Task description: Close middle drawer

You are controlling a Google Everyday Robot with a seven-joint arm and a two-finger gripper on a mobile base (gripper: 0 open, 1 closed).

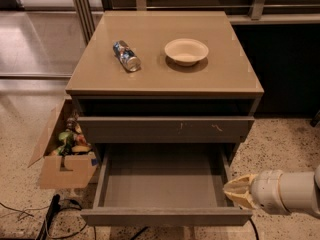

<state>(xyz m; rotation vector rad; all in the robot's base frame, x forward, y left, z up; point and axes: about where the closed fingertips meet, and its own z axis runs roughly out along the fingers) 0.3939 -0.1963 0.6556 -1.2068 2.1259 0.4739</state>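
The middle drawer (165,217) is pulled far out of the cabinet and is empty; its plain flat front faces the bottom of the view. Above it, the drawer front with whitish scuff marks (165,129) stands out slightly from the cabinet. My gripper (235,192), cream-tipped on a white wrist, comes in from the lower right. It points left at the right side of the open drawer, near its front right corner. I cannot tell whether it touches the drawer.
On the cabinet top (220,79) lie a crushed can (126,55) and a cream bowl (186,50). A cardboard box of items (65,151) sits on the floor to the left. Cables (50,216) lie at the lower left.
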